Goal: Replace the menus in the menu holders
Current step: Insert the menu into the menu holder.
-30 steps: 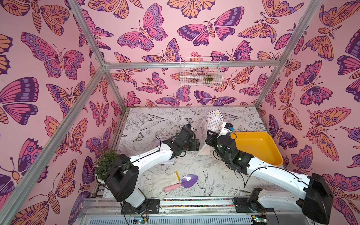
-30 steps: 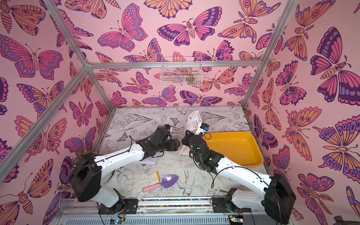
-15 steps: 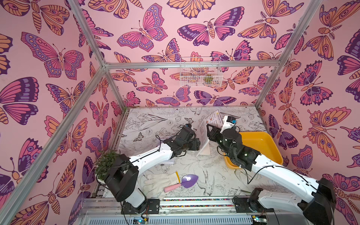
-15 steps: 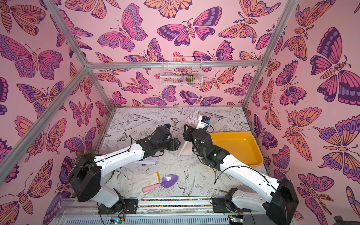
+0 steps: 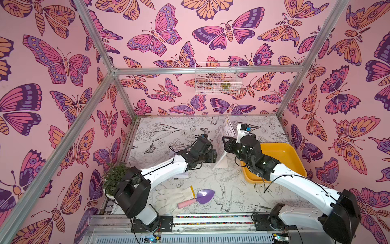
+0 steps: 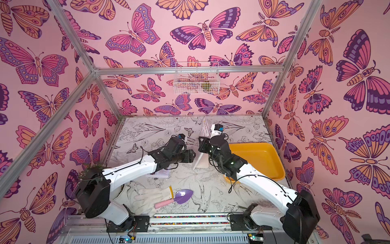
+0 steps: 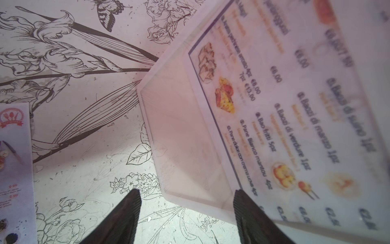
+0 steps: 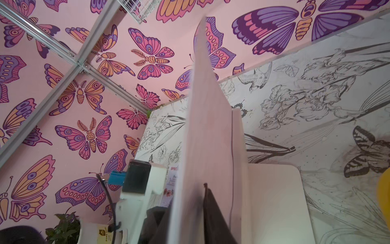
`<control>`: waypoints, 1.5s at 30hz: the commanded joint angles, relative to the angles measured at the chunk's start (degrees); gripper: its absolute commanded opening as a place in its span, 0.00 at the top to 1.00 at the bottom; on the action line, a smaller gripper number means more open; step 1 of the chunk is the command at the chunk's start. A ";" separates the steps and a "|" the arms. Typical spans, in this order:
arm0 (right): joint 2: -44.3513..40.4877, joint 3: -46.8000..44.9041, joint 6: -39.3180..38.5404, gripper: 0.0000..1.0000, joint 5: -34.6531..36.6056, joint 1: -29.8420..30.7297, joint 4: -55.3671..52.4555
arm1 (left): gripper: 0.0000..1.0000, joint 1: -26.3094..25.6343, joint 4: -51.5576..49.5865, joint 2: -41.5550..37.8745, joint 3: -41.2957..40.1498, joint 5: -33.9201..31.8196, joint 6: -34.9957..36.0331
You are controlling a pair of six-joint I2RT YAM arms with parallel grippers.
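**Ops:** Where did things stand on your screens?

**Me:** The desk (image 5: 168,131) carried the menu holder (image 5: 221,160) upright near its middle, between my two arms. The yellow tray (image 5: 282,158) sat near it on the right arm's side. The DIM SUM INN menu (image 5: 228,127) stood only partway in the holder, its upper part sticking out above the panel and tilted a little. The Special Menu sheet (image 7: 14,158) lay flat on the desk by my left arm, out of the holder.

**Ops:** And the tools?

**Me:** My right tool (image 8: 182,198) was narrow, one finger on each face of the DIM SUM INN menu, which I read as a grip on it. My left tool (image 7: 186,191) was spread wide well above the desk, with the near edge of the holder's clear panel between its fingers (image 7: 130,211). I couldn't tell whether they touched it.

**Ops:** What did the next move turn on?

**Me:** The sheet's long axis, in my judgement. It ran up and down and the slot lay below the right tool, so the push had to go down along the sheet, not across it. The right arm was nearer and had the paper. The left sat on the opposite face, placed to steady the panel.
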 commanded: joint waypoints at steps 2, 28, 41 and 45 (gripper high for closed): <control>1.08 0.53 1.12 0.80 -1.88 0.33 -1.78 | 0.28 -0.20 -0.62 0.61 0.93 -0.88 0.73; -2.24 4.25 -5.51 0.83 -0.73 -1.64 -7.78 | 0.28 -1.08 -0.86 0.77 1.19 -1.64 0.46; -2.54 2.30 -5.90 0.68 -0.09 -1.64 -8.72 | 0.28 -1.11 -1.41 0.85 2.55 -2.47 1.66; -4.42 3.78 -7.84 0.55 1.44 -2.61 -10.91 | 0.28 -1.17 -1.55 0.93 2.89 -2.38 1.75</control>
